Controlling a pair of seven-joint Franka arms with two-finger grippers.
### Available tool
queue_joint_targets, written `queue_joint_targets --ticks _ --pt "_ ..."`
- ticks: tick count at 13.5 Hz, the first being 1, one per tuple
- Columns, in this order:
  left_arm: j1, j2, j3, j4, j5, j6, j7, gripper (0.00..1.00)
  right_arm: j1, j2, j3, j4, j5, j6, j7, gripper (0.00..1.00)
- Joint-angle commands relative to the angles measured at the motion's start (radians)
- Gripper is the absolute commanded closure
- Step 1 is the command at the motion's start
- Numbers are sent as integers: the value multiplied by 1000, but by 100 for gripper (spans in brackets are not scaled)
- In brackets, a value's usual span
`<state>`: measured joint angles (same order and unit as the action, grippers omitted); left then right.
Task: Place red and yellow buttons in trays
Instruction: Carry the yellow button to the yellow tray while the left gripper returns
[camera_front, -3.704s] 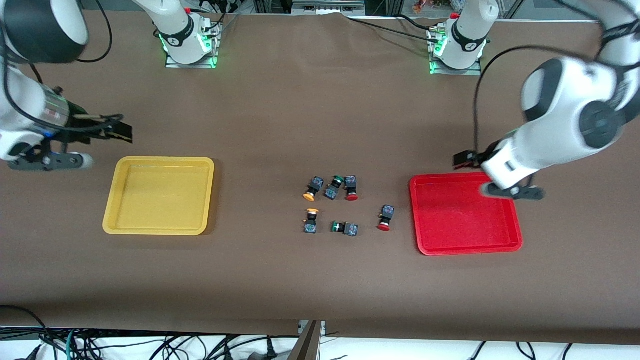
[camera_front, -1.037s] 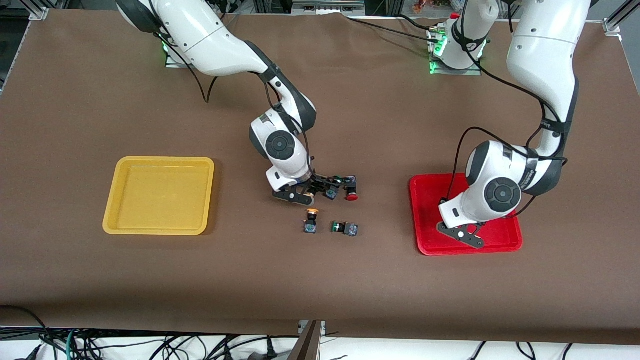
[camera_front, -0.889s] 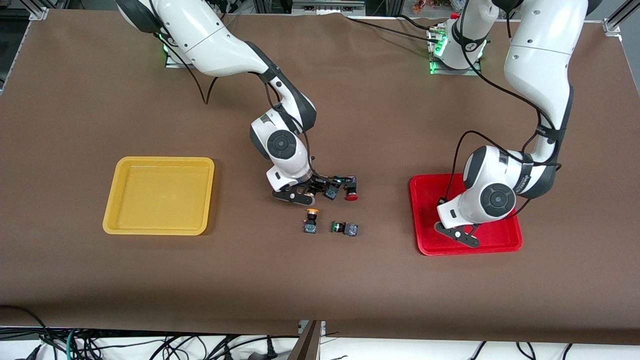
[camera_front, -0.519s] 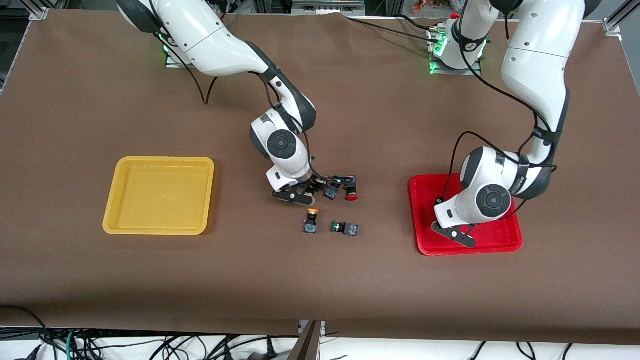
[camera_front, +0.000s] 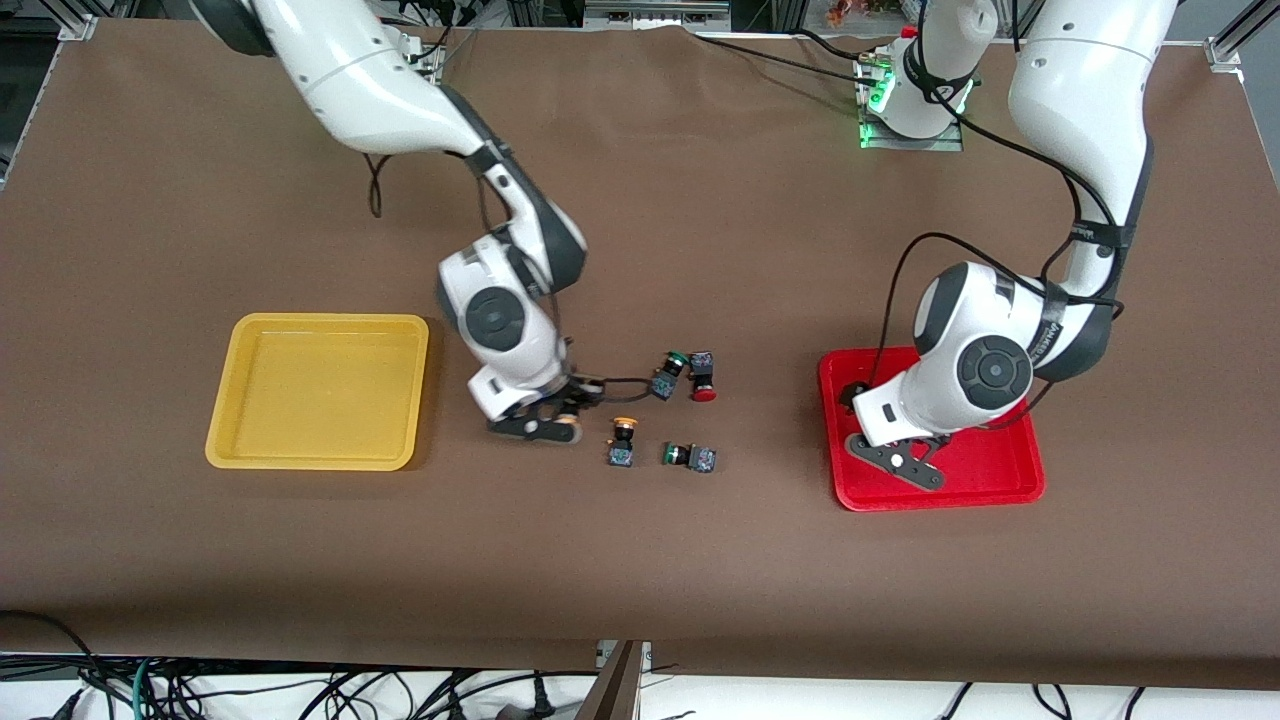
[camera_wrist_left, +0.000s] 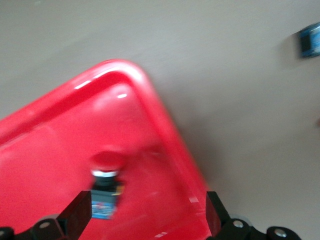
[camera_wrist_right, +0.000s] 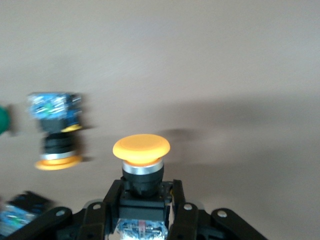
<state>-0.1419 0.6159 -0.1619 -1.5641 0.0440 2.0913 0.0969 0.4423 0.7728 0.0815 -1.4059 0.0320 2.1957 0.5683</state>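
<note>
The brown cloth-covered desk (camera_front: 640, 560) carries 2 shallow rectangular plastic trays with rounded corners and raised rims. The landmark is the red tray (camera_front: 1000, 480); the yellow tray (camera_front: 225, 420) lies well apart from it, toward the right arm's end, and holds nothing.

The left gripper (camera_wrist_left: 145, 220) hangs well above the red tray, at the tray's edge nearest the loose switches. Its jaws are spread, with 1 push-button switch with a round red cap, silver collar and dark black-blue body (camera_wrist_left: 105, 187) lying on the tray floor well below them.

The right gripper (camera_wrist_right: 142, 200) is over the bare desk between the 2 trays, nearer the yellow one. Its jaws are pinching a switch with a domed orange-yellow cap, silver collar and black body (camera_wrist_right: 141, 165), cap pointing away from the wrist.

4 switches remain on the desk between the trays, all well apart from the red tray:
- 1 red-capped switch (camera_front: 703, 378), closest to the red tray.
- 1 green-capped switch (camera_front: 668, 372), just beside it.
- 1 orange-yellow-capped switch (camera_front: 622, 440), nearer the front camera.
- 1 second green-capped switch (camera_front: 690, 457), lying beside that one.
</note>
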Motion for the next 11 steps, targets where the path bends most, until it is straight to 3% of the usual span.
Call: queue_joint_targets --ticks 1,4,8,11 --pt "-21 4 -60 15 -24 -4 -186 0 -135 -59 15 -25 5 -144 -234 100" --pt "-157 70 -58 73 -16 36 -427 0 -252 -92 -14 -44 6 -203 -477 100" --pt "-248 149 -48 81 71 176 -615 0 -267 -92 -179 -76 6 -260 -717 100" --pt "-291 186 -47 81 125 190 -736 0 -338 -90 -216 -128 9 -249 -817 100"
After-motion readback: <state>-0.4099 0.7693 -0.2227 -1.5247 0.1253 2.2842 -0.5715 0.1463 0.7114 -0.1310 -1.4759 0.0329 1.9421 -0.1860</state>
